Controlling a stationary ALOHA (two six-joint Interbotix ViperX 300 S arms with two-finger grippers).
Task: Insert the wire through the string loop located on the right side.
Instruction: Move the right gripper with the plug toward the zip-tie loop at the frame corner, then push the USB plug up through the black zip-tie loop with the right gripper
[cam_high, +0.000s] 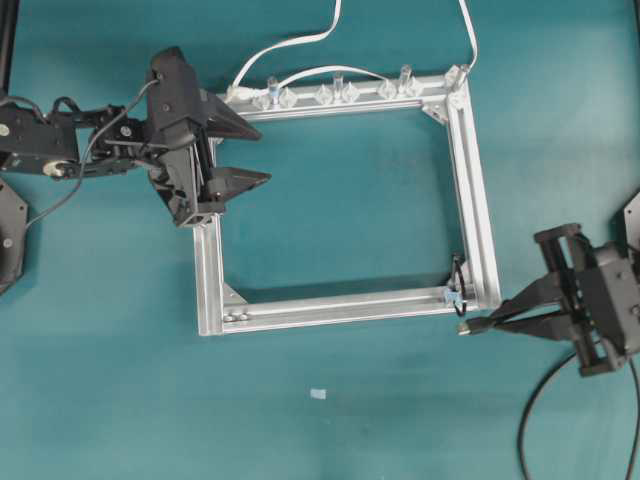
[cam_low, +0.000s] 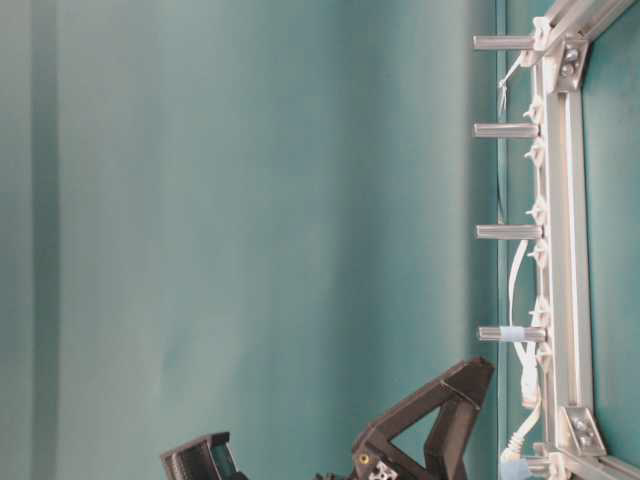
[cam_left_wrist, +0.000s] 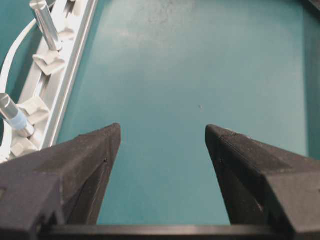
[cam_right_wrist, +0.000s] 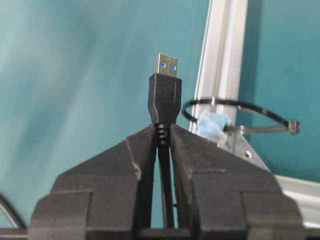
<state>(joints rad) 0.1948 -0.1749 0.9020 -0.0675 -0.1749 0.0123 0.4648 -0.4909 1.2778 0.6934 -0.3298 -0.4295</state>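
The wire (cam_high: 540, 395) is a thin black cable ending in a dark plug (cam_high: 466, 327) with a metal tip. My right gripper (cam_high: 490, 319) is shut on it just behind the plug, outside the frame's lower right corner. In the right wrist view the plug (cam_right_wrist: 166, 92) sticks out beyond the right gripper (cam_right_wrist: 164, 131); the string loop (cam_right_wrist: 235, 112) stands to its right, apart from it, with a pale blue bit (cam_right_wrist: 212, 124). From overhead the string loop (cam_high: 457, 278) sits on the aluminium frame (cam_high: 478, 200). My left gripper (cam_high: 263, 156) hangs open, holding nothing, by the frame's upper left corner.
White flat cables (cam_high: 300, 45) run to clear clips (cam_high: 335, 92) on the frame's far rail. Metal pegs (cam_low: 505, 130) rise from that rail. A small pale scrap (cam_high: 318, 393) lies on the teal table near the front. The left gripper (cam_left_wrist: 162, 135) faces bare teal inside the frame.
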